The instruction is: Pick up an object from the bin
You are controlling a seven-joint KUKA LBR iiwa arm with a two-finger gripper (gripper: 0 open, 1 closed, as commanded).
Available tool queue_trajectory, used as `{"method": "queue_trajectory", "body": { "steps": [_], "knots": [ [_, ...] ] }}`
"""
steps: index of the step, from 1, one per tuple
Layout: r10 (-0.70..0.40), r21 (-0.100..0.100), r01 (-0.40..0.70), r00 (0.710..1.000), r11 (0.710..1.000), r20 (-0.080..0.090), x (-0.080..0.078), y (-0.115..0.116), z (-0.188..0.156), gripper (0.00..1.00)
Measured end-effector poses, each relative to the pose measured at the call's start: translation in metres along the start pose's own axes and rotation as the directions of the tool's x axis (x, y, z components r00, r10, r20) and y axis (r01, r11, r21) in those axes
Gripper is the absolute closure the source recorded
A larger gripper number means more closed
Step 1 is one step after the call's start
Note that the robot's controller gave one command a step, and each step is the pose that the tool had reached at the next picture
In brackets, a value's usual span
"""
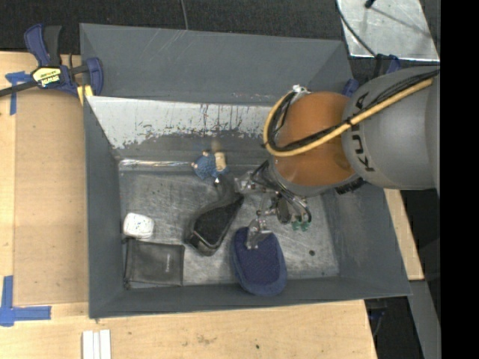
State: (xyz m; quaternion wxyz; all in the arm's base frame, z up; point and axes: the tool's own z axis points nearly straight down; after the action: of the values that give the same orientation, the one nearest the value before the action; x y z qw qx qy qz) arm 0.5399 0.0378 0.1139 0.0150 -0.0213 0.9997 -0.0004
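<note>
One dark blue knitted pouch [260, 266] is lying by the near wall of the bin [101, 223]. My pincer [262, 226] is hanging over its far end, just right of a black oblong case [215, 224]. I cannot tell whether the pincer is apart or together.

Dark blue oval fabric thing [259, 266], mesh-textured, lay flat at front wall of bin [101, 223], right of middle, far end under my gripper [262, 229].

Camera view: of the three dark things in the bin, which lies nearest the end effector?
The rounded blue pouch, right by the end effector; the black case and flat wallet lie further left.
</note>
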Motion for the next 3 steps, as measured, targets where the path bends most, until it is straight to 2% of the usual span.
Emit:
{"method": "queue_trajectory", "body": {
  "steps": [1, 2, 3],
  "knots": [
    [0.0, 0.003, 0.0, 1.0, 1.0, -0.014, 0.0029, -0.0026, -0.0021, 1.0],
    [-0.002, -0.001, 0.002, 1.0, 1.0, -0.013, 0.0032, -0.0001, -0.0009, 0.0],
    [-0.096, -0.003, 0.096, 0.995, 0.995, 0.011, 0.0066, 0.0059, 0.004, 0.0]
  ]
}}
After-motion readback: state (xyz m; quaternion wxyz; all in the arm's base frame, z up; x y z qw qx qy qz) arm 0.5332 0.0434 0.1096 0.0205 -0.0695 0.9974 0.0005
